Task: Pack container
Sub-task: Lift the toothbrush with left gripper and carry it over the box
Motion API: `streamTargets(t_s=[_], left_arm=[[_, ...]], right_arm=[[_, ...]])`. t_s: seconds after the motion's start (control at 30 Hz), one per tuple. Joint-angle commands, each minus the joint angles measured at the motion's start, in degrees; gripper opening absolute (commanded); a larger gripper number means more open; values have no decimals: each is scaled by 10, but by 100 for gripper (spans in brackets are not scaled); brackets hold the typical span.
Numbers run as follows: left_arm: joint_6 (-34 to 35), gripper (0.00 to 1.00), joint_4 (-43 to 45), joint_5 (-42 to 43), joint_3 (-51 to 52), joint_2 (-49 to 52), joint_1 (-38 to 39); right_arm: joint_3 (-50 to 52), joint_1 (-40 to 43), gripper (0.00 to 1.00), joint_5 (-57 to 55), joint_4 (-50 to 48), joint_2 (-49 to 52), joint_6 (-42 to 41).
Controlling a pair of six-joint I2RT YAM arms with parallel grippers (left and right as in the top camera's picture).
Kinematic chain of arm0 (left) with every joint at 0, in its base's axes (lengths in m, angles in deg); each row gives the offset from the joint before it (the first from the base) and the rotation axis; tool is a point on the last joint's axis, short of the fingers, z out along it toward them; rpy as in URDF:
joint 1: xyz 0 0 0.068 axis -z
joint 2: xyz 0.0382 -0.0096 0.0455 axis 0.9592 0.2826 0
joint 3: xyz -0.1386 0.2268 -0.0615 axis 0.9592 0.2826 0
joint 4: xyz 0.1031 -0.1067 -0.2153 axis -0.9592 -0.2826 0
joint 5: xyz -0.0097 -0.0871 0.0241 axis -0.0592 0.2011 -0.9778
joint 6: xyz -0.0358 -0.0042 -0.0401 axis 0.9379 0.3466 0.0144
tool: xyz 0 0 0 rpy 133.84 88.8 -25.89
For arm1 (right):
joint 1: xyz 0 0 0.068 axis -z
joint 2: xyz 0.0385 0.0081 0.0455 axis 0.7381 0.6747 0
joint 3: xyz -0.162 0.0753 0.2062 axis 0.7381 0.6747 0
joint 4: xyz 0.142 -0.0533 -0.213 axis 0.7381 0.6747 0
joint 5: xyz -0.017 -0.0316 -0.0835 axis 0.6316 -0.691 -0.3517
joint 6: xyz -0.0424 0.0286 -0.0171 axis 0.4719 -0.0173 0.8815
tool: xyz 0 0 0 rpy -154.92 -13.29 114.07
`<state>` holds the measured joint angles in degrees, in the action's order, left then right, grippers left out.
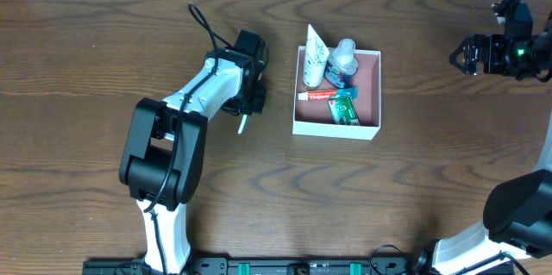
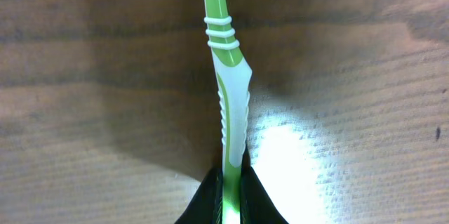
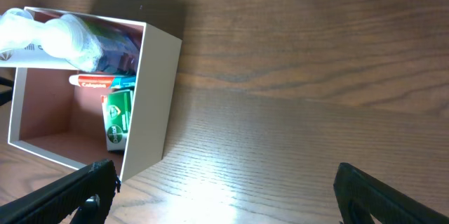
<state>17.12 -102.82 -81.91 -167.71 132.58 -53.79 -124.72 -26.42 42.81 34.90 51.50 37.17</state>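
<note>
We see the shallow square container (image 1: 367, 81), white-walled cardboard with a dusty pink inside, just right of centre in the upper half of the overhead view, on the dark brown wooden table (image 1: 414, 189). Its left part is crowded. A white plastic tube (image 1: 314, 58) leans out over the upper left rim, and a clear bottle with a blue label (image 1: 343, 58) lies beside it. Below them are a red toothpaste tube (image 1: 317, 96) and a green carton (image 1: 344, 112). Along the container's right wall the pink floor shows bare.

The left gripper (image 2: 232, 194) is just left of the container, apart from its white wall, with a strip of open wood between them. Its black fingers (image 2: 201, 208) are pressed together on the handle of a green and white plastic toothbrush (image 2: 233, 90), which runs from the bottom centre of the left wrist view out through the top edge. We cannot tell whether the toothbrush touches the table.

The right gripper (image 3: 224, 182) sits at the upper right edge of the overhead view, well apart from the container, with its fingers (image 3: 70, 196) spread wide and nothing between them. In its wrist view the container's nearest white wall stands left of centre, and bare wood fills the rest of the frame to the right edge.
</note>
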Motion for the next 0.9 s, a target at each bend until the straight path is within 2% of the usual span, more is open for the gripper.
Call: streamTargets(t_s=[0.0, 0.27, 0.47, 0.67, 0.87], left_arm=[[-3, 6, -22, 0, -21, -31, 2], [-3, 6, -51, 4, -32, -164, 2], [1, 6, -49, 85, -32, -305, 16], [3, 6, -32, 90, -32, -398, 85], [-55, 7, 3, 89, -32, -391, 171]], right_arm=[[-1, -4, 99, 7, 0, -1, -6], [-1, -4, 99, 7, 0, -1, -6], [-1, -4, 99, 7, 0, -1, -6], [-1, -4, 99, 7, 0, -1, -6], [-1, -4, 99, 7, 0, -1, -6]])
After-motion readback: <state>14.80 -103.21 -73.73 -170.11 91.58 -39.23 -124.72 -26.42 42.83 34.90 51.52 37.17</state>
